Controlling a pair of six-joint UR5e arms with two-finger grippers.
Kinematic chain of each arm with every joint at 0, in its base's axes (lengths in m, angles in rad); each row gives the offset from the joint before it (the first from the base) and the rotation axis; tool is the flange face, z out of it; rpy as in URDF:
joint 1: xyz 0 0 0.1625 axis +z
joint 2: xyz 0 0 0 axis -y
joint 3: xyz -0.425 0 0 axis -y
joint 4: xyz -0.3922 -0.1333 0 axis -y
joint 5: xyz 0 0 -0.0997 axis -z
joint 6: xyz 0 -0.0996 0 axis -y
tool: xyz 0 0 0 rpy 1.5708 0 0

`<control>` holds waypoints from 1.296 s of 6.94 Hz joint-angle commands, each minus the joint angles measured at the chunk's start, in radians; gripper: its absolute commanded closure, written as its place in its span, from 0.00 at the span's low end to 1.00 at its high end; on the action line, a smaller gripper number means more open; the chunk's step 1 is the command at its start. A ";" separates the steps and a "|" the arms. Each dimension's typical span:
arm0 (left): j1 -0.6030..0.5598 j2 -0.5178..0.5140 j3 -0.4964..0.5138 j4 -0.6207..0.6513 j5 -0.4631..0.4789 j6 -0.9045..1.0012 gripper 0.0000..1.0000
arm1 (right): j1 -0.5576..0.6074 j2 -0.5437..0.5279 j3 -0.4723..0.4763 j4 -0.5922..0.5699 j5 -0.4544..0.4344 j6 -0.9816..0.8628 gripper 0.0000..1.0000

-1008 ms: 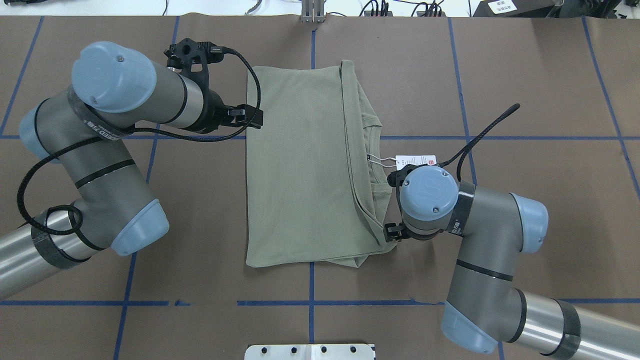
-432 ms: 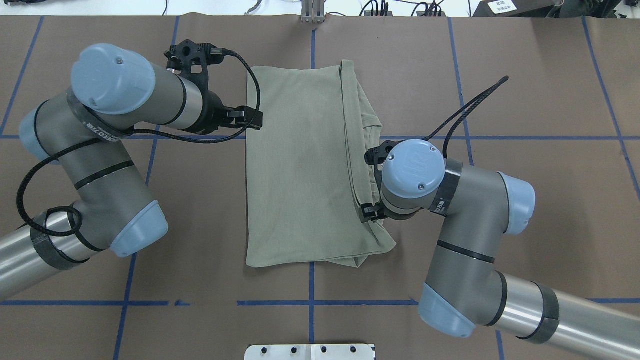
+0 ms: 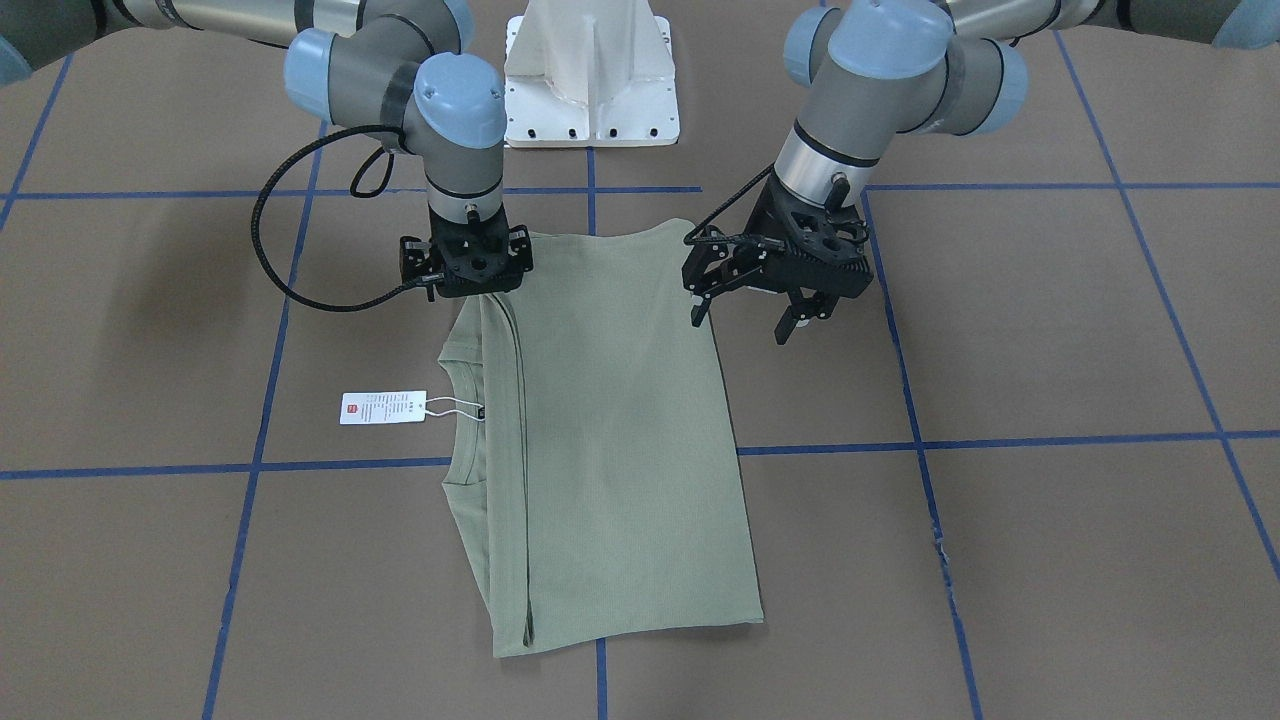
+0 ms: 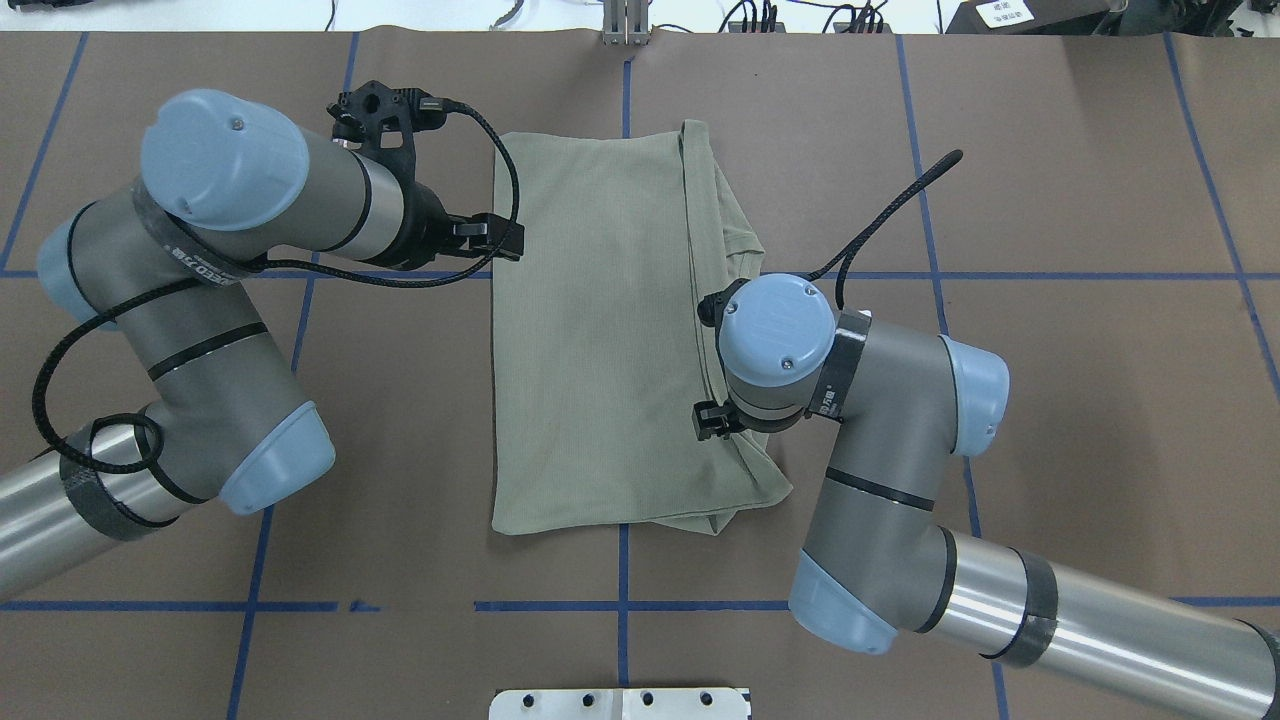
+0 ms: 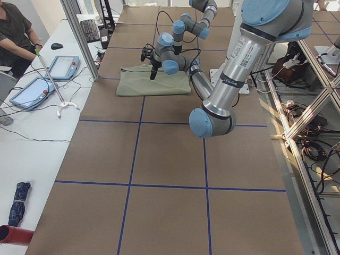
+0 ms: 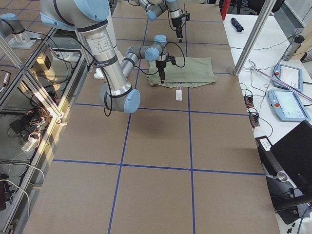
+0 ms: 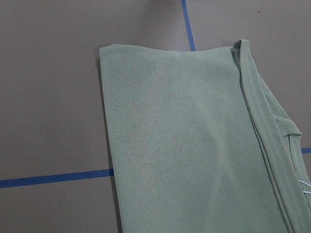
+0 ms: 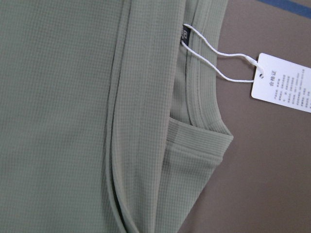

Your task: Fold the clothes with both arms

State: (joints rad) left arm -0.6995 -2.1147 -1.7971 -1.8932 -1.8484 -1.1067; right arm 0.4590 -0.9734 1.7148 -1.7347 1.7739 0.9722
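**Front-facing view:** The shirt (image 3: 620,450) is lying flat on the table (image 3: 1050,560), folded lengthwise into one long panel. Its collar (image 3: 462,425) is peeking out along one long edge, and the hang tag (image 3: 382,407) is resting just off that edge. The right gripper (image 3: 467,268) is hanging straight down over the shirt's robot-side corner on the collar edge. Its jaws are wide open and not pinching cloth. The left gripper (image 3: 740,325) is hovering just off the shirt's opposite, plain edge, with its fingers spread wide and holding nothing.

**Overhead view:** The right wrist is covering part of the shirt's collar edge, and the left gripper is sitting beside the plain edge, clear of the cloth.

**Side views:** The shirt is lying flat. The right gripper is pointing down at it, but it is too small to judge contact.

**Wrist views:** The left camera is looking over the shirt's far end. The right camera is looking closely at the layered fold, the collar and the tag string. Neither is showing any fingers.

**Step and next move:** The lengthwise folds look done, so this is probably the approach for the crosswise fold. The next move calls for each gripper to drop onto its own corner of the shirt's robot-side end. Each then needs to close on every layer. The two should then carry that end together over the shirt's far end.
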 commanded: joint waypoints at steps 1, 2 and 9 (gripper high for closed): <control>0.000 0.001 -0.001 -0.001 0.000 0.001 0.00 | 0.000 0.024 -0.069 0.062 0.001 -0.015 0.00; 0.000 0.001 -0.001 -0.001 0.000 0.001 0.00 | 0.000 0.024 -0.079 0.075 -0.001 -0.015 0.00; 0.002 -0.005 -0.001 -0.004 0.000 -0.002 0.00 | 0.027 0.009 -0.086 0.070 0.005 -0.037 0.00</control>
State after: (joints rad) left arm -0.6984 -2.1191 -1.7978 -1.8975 -1.8485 -1.1090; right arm 0.4792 -0.9632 1.6281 -1.6637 1.7760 0.9381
